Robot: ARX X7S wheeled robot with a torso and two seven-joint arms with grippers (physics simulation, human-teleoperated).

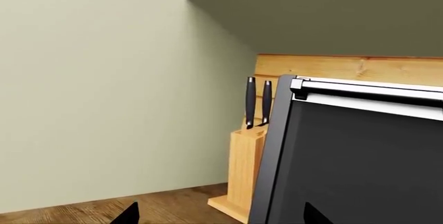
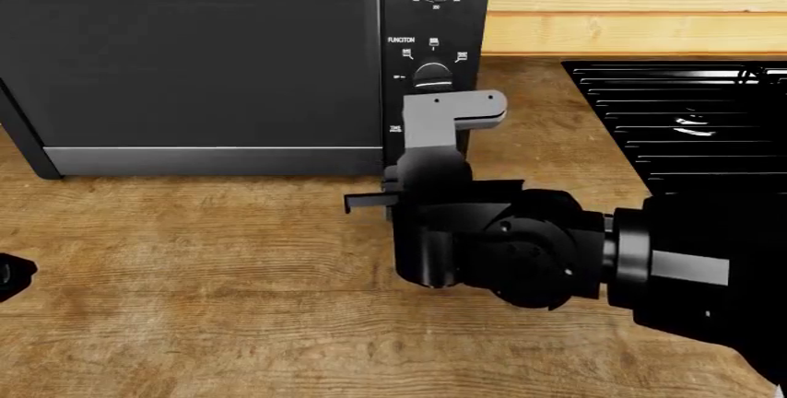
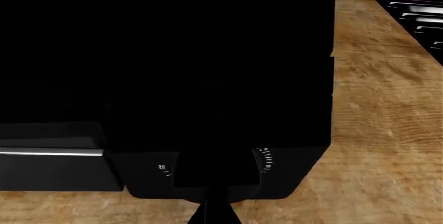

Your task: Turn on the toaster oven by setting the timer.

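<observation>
The toaster oven [image 2: 197, 57] stands at the back of the wooden counter, and its knob panel [image 2: 433, 20] carries a grey dial and a FUNCTION knob [image 2: 430, 74]. My right gripper [image 2: 425, 154] is pressed up to the panel under the TIME label and hides the timer in the head view. In the right wrist view the timer [image 3: 216, 169] shows as a dark knob between the tick marks 30 and 15. The right gripper [image 3: 215, 214] is shut, its tips meeting right at the knob. My left gripper [image 1: 221, 218] is open and empty beside the oven's door [image 1: 360, 167].
A black grated stovetop [image 2: 688, 122] lies at the right. A wooden knife block [image 1: 244, 167] with two black-handled knives stands by the oven's far side against the wood backsplash. A bare wooden counter [image 2: 221, 306] lies in front of the oven.
</observation>
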